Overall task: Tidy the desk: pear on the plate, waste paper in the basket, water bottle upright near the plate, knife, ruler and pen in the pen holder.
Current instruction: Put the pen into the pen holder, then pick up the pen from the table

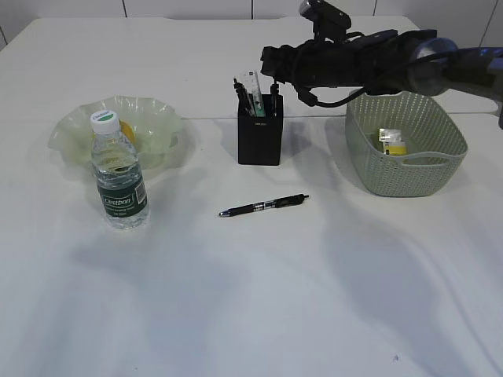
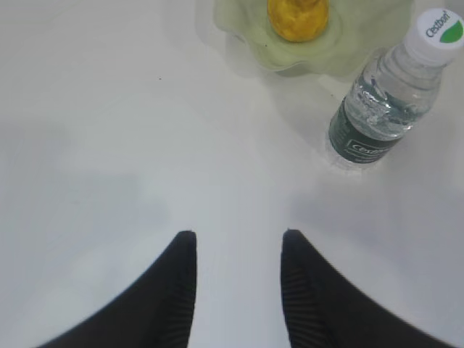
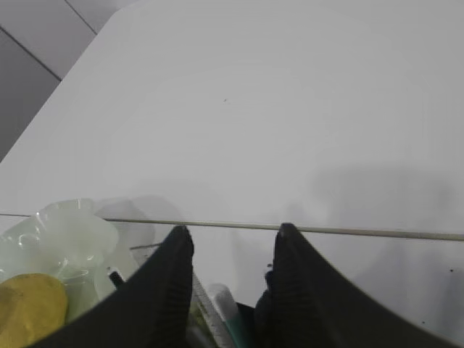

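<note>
My right gripper (image 1: pixel 273 77) hangs open just above the black pen holder (image 1: pixel 260 129). The clear ruler (image 3: pixel 206 304) and a white-and-green handle (image 3: pixel 233 313), apparently the knife, stand in the holder between its fingers, untouched. The black pen (image 1: pixel 263 206) lies on the desk (image 1: pixel 251 298) in front of the holder. The yellow pear (image 2: pixel 297 18) sits on the wavy green plate (image 2: pixel 250 43). Beside it the water bottle (image 1: pixel 119 173) stands upright. The waste paper (image 1: pixel 393 141) lies in the green basket (image 1: pixel 405 169). My left gripper (image 2: pixel 238 235) is open over bare desk.
A seam (image 3: pixel 348 232) crosses the tabletop behind the pen holder. The basket stands right of the holder, under my right arm (image 1: pixel 409 59). White desk stretches in front of the pen and behind the seam.
</note>
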`<state>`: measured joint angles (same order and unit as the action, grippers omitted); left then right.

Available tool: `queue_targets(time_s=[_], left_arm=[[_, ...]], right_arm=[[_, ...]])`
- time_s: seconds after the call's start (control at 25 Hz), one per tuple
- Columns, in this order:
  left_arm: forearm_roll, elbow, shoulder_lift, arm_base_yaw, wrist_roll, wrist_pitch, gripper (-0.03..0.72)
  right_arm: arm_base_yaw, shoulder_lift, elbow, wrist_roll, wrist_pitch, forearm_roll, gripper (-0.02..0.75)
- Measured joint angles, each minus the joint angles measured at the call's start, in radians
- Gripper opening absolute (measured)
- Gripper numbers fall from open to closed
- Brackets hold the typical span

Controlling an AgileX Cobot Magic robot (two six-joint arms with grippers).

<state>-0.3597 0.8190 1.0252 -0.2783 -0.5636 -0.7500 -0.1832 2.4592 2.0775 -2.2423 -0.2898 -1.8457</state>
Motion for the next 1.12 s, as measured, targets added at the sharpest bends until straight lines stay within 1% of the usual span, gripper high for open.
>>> queue_targets(time_s=[0.2, 0.68, 0.84, 1.0, 1.12], left_arm=[[0.0, 0.0, 0.0, 0.0, 0.0, 0.0, 0.269], [0.013, 0.0, 0.0, 0.0, 0.0, 0.045, 0.269], [0.016, 0.0, 0.0, 0.0, 0.0, 0.055, 0.269], [0.022, 0.0, 0.0, 0.0, 0.0, 0.059, 0.269], [0.025, 0.0, 0.0, 0.0, 0.0, 0.059, 0.269]], right_arm=[[0.031, -0.036, 0.0, -0.005, -0.084, -0.004, 0.283], [0.187, -0.215, 0.0, -0.102, -0.272, -0.004, 0.284], [0.229, -0.288, -0.03, -0.11, -0.295, -0.004, 0.301], [0.242, -0.354, -0.075, -0.121, -0.317, -0.004, 0.317], [0.242, -0.406, -0.137, -0.124, -0.365, -0.004, 0.321]])
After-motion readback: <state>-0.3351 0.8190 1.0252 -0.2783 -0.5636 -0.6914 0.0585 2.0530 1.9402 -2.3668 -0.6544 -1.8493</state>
